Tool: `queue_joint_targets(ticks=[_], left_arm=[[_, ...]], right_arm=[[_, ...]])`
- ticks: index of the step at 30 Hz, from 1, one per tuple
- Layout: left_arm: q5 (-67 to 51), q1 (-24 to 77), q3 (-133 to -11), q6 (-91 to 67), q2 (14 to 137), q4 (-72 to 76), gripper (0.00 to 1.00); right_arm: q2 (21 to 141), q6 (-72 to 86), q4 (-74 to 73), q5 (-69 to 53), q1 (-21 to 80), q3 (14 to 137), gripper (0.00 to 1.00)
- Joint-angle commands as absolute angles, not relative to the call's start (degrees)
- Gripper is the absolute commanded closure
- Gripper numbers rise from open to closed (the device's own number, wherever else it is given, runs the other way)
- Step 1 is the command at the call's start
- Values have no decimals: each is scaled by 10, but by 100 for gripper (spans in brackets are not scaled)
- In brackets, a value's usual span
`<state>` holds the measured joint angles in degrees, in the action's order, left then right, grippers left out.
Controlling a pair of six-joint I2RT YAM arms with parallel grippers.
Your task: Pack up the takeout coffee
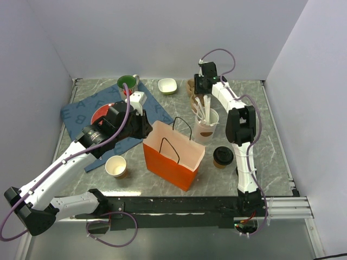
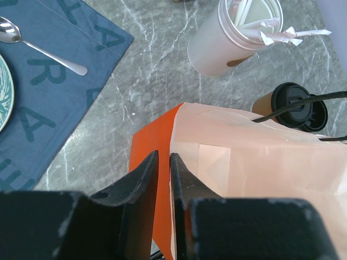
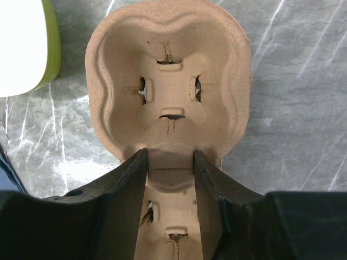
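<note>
Our left gripper (image 2: 164,157) sits at the near rim of the orange paper bag (image 2: 149,143). Its jaws are narrow, with only a slim gap between them. One finger is over the orange outside and the other over the pale inside. We cannot tell whether they pinch the paper.

The takeout coffee (image 2: 295,105) stands upright ahead and to the right of this gripper, just beyond the bag's far wall. A white cup of wrapped straws (image 2: 222,49) is farther ahead. A blue mat (image 2: 49,86) with a spoon (image 2: 43,49) on it lies off to the left.

Our right gripper (image 3: 170,153) is well apart from the coffee, at the pulp cup carrier (image 3: 168,65). Its jaws are about half apart, with the carrier's waist between them. We cannot tell whether they clamp it. A green-rimmed bowl (image 3: 21,43) lies ahead to its left.
</note>
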<state>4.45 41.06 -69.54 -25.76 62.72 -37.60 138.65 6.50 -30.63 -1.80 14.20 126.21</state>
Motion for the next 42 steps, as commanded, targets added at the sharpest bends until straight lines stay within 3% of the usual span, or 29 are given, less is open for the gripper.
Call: queue_joint_targets(ticks=[1,7,12,18,22,29,42], left_arm=[[54,409,-711,-256,616,-370,78],[56,409,-709,-257,613,-369,78],[57,409,-707,-258,612,-367,78],[59,409,-706,-258,613,-368,78],[59,409,-705,-257,613,-364,78],[58,408,-703,-257,616,-362,78],[70,407,-698,-257,613,-365,78]], right_arm=[[1327,75,-280,-25,134,1273,54],[1327,76,-283,-26,134,1279,55],[1315,80,-272,-25,134,1275,47],[1311,62,-274,-2,137,1274,52],[1330,44,-307,-1,145,1302,42],[1331,57,-312,11,149,1271,36],[1341,45,-339,3,155,1266,36]])
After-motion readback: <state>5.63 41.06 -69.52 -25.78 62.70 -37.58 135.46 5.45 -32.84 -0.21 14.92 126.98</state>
